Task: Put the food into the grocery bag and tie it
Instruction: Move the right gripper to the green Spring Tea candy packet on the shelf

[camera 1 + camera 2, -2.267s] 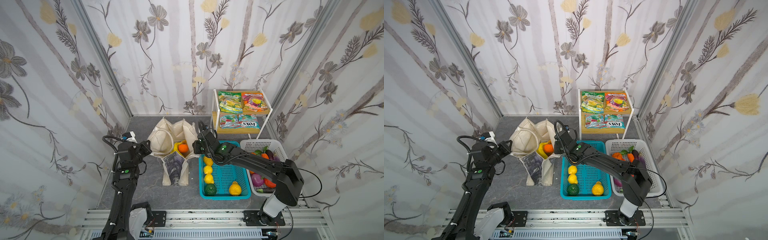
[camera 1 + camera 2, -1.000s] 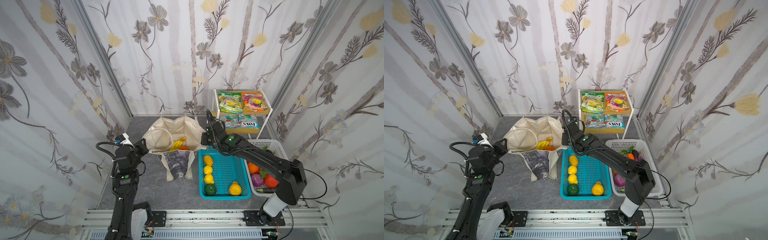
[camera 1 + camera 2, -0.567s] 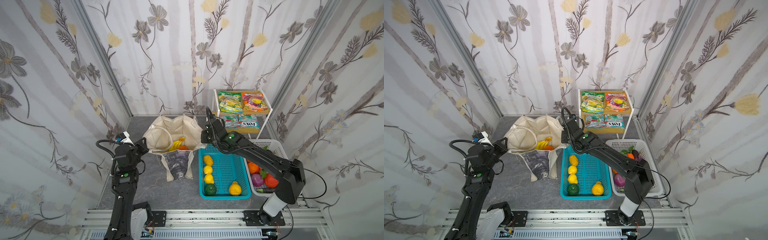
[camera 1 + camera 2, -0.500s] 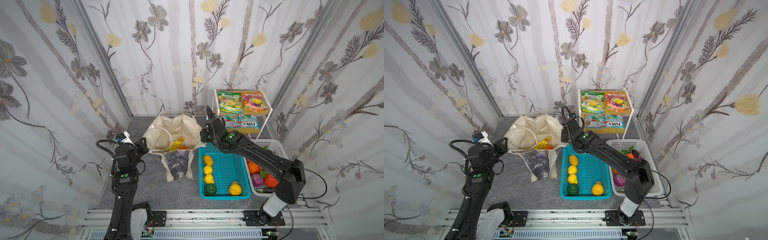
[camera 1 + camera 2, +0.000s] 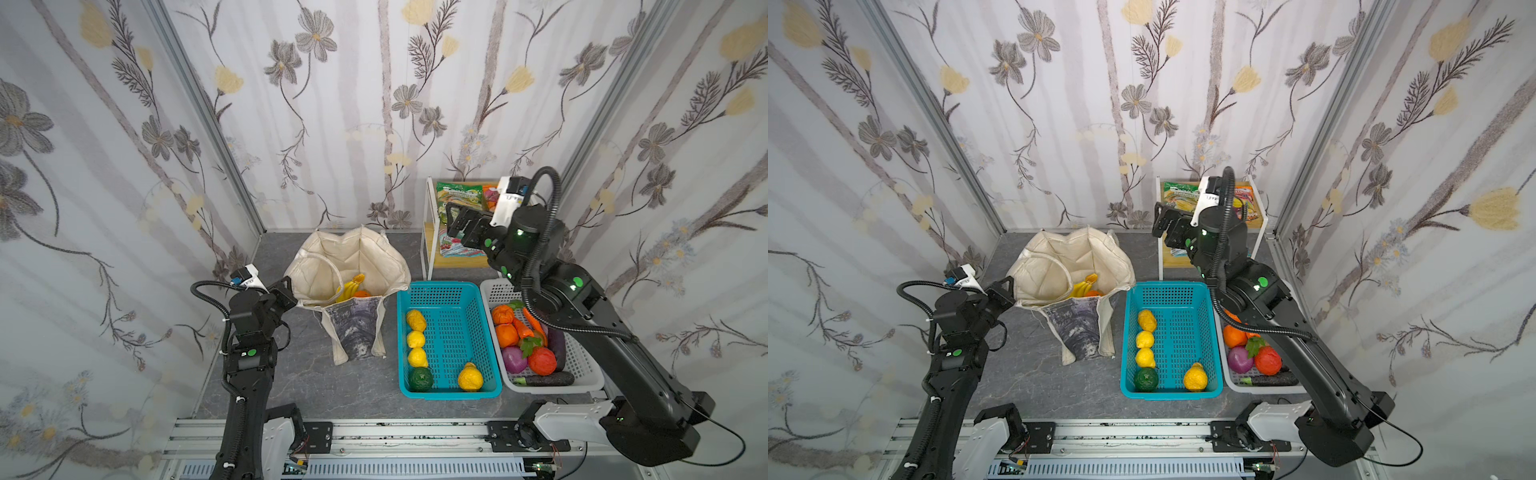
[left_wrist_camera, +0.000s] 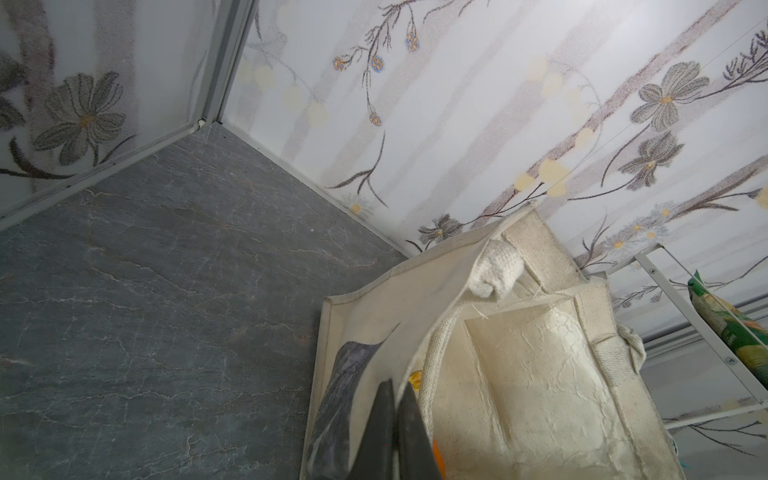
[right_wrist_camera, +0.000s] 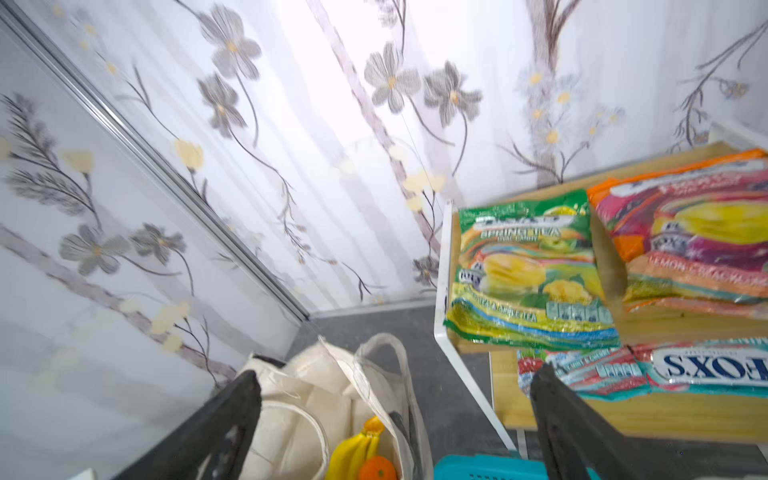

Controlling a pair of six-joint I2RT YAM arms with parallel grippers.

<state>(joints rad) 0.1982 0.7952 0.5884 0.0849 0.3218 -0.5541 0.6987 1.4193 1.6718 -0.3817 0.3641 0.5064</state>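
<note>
The left claw is pinched shut on the bag, with the cloth of the rim's left side caught between its two fingers. It sits level with that rim in both top views. The right claw is spread wide and empty. It is raised in the air between the bag's mouth and the shelf.

The bag stands upright toward the back edge of the table, left of middle, with its mouth gaping and its printed face to the front. A banana bunch and an orange lie inside. The shelf stands at the back right corner. A green packet and an orange-red packet lie on its top tier, and a FOX'S packet lies below. The teal basket sits just beside the bag toward the front edge, and the white basket is beside it on the right. Both hold fruit and vegetables.

The step in hand looks like fetching a packet, most likely the green one, which is nearest the open jaws. The packets are flat and glossy, so a pinch from straight above would likely slip. It would be better to take the packet's near edge, where its corner reaches the shelf's white frame, with one finger under and one over. Then lift it clear of the frame before swinging across. The left claw should hold the rim out and taut without dragging the bag, or the mouth may sag shut or the bag may tip. The packet should be let go low inside the mouth, edge first, so it slides down beside the fruit.
</note>
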